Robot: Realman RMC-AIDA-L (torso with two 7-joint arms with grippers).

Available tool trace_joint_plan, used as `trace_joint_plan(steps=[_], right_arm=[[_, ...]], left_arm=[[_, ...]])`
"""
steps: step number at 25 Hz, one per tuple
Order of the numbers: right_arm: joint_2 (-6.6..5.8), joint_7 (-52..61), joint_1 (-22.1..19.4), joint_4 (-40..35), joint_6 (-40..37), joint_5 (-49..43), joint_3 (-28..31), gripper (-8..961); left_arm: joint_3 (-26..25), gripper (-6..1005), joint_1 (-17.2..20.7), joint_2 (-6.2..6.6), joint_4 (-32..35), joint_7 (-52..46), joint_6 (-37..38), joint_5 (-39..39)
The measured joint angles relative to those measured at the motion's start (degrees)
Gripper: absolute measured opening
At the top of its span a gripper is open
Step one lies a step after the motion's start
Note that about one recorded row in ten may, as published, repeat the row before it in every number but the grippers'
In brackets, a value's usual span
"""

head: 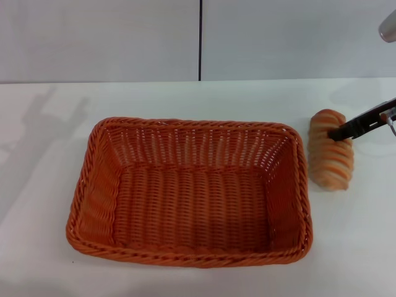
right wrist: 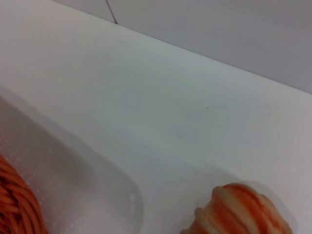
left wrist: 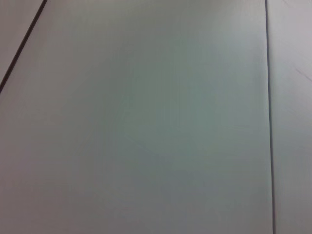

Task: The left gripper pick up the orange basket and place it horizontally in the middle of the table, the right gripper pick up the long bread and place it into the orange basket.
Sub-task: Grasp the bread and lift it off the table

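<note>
The orange basket [head: 189,192] lies lengthwise across the middle of the white table [head: 185,99], empty and upright. The long bread [head: 331,156] rests on the table just off the basket's right end, apart from the rim. My right gripper [head: 339,132] reaches in from the right edge, its black tip over the upper part of the loaf. The right wrist view shows one end of the long bread [right wrist: 239,210] and a bit of the orange basket rim [right wrist: 14,204]. My left gripper is out of view; its wrist view shows only wall panels.
A grey panelled wall [head: 198,37] with a dark vertical seam stands behind the table. Bare tabletop lies left of the basket and behind it. A silver part of the right arm [head: 388,26] shows at the top right corner.
</note>
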Motion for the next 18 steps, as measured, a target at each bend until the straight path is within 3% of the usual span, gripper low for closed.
trace_joint_plan(steps=[13, 18], right_arm=[[0.06, 0.01, -0.34, -0.27, -0.04, 0.01, 0.02, 173], [0.27, 0.32, -2.76, -5.17, -0.63, 3.77, 1.74, 172]], left_arm=[[0.19, 814, 0.45, 0.00, -0.09, 0.00, 0.06, 0.00], [0.00, 814, 0.50, 0.00, -0.09, 0.00, 0.45, 0.00]])
